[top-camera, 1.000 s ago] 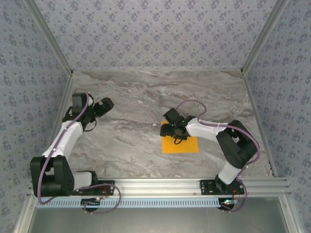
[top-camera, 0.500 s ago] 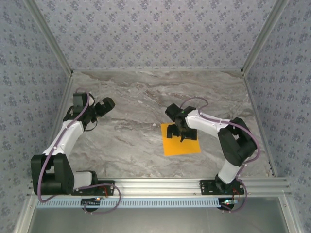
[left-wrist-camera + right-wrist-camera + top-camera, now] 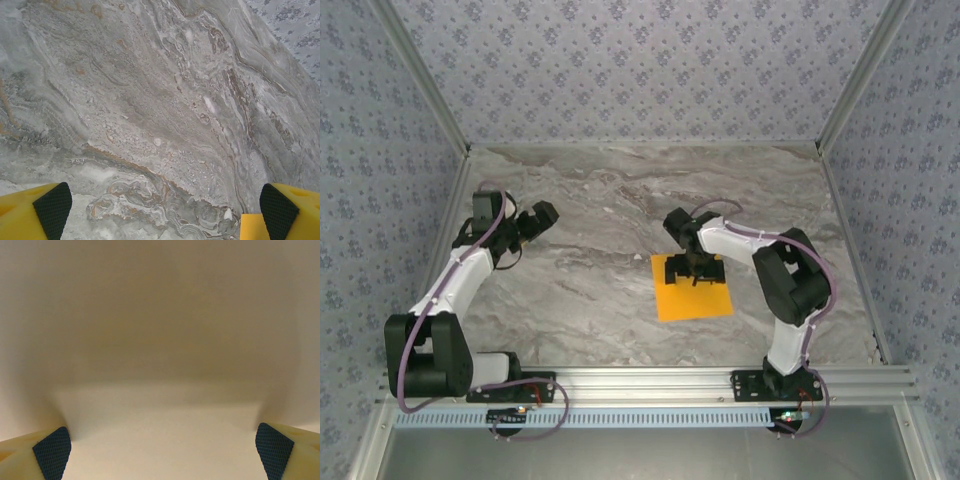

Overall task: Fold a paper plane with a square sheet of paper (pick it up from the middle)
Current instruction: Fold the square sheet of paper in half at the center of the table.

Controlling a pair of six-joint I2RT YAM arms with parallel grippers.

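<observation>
The square sheet of paper (image 3: 695, 292) lies flat and bright orange on the marble table (image 3: 600, 200), slightly turned, right of centre. My right gripper (image 3: 692, 268) points down over the sheet's far half. In the right wrist view the sheet (image 3: 160, 340) looks pale and washed out, very close. There my right gripper (image 3: 162, 457) is open, its dark pads (image 3: 52, 460) wide apart with nothing between them. Whether they touch the paper I cannot tell. My left gripper (image 3: 535, 220) hovers at the far left, well away from the sheet. It stands open (image 3: 165, 215) over bare marble.
Patterned walls (image 3: 640, 70) close the table on the far, left and right sides. An aluminium rail (image 3: 650, 385) with both arm bases runs along the near edge. The right arm's elbow (image 3: 800, 285) rises just right of the sheet.
My right gripper swung from the sheet's far-left corner to over its far middle and opened wider. The sheet turned slightly. The left arm stayed put.
</observation>
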